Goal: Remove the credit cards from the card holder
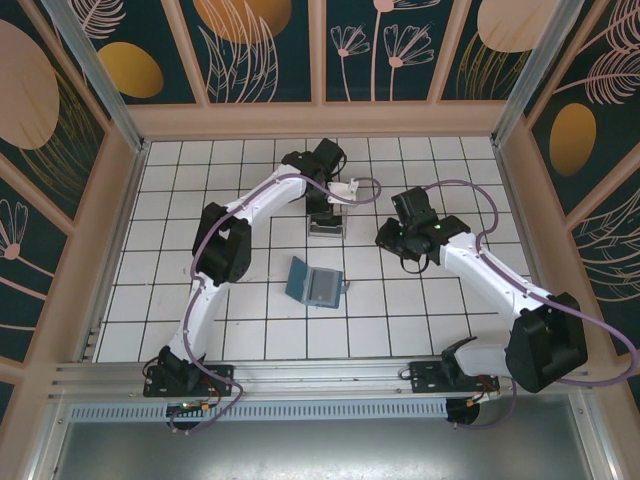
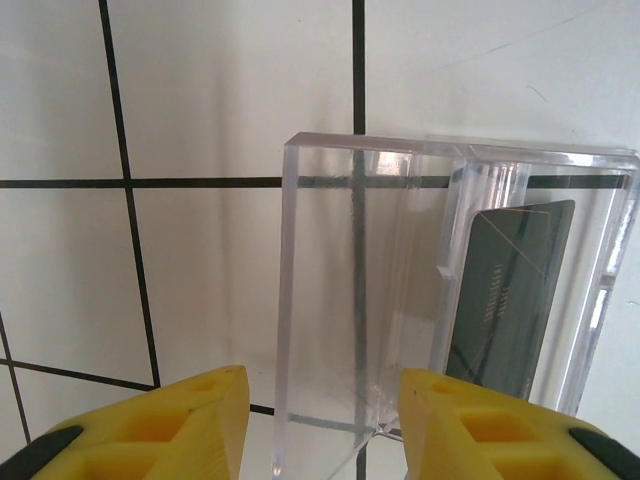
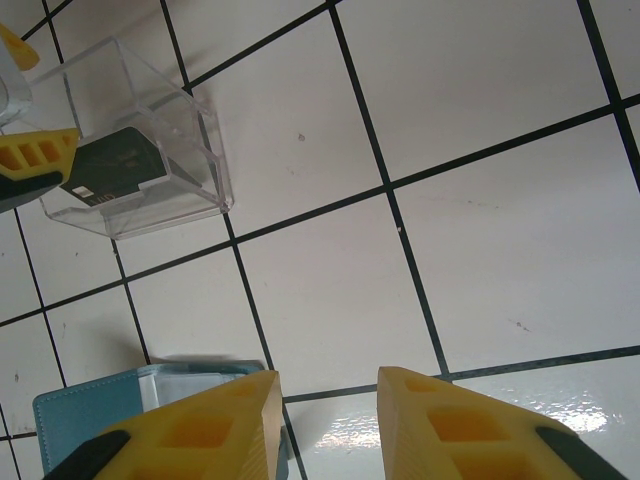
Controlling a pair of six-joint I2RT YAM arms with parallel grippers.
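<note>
My left fingers [image 2: 170, 430] stood apart over the clear tray [image 2: 330, 300], its credit card [image 2: 510, 300] ahead-right; my right fingers [image 3: 440, 430] apart, empty, card holder [image 3: 70, 420] just left. Lifting crookedly could've toppled the tray

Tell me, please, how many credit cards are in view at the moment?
1: a dark credit card leans inside the clear plastic tray, towards its right side in the left wrist view. Others may be hidden in the open card holder, whose pockets are too small to make out.

Top view: high, looks down on whole table [image 1: 250, 160]. Both wrist views look down, share clear tray [image 2: 330, 300]; left nearer.
</note>
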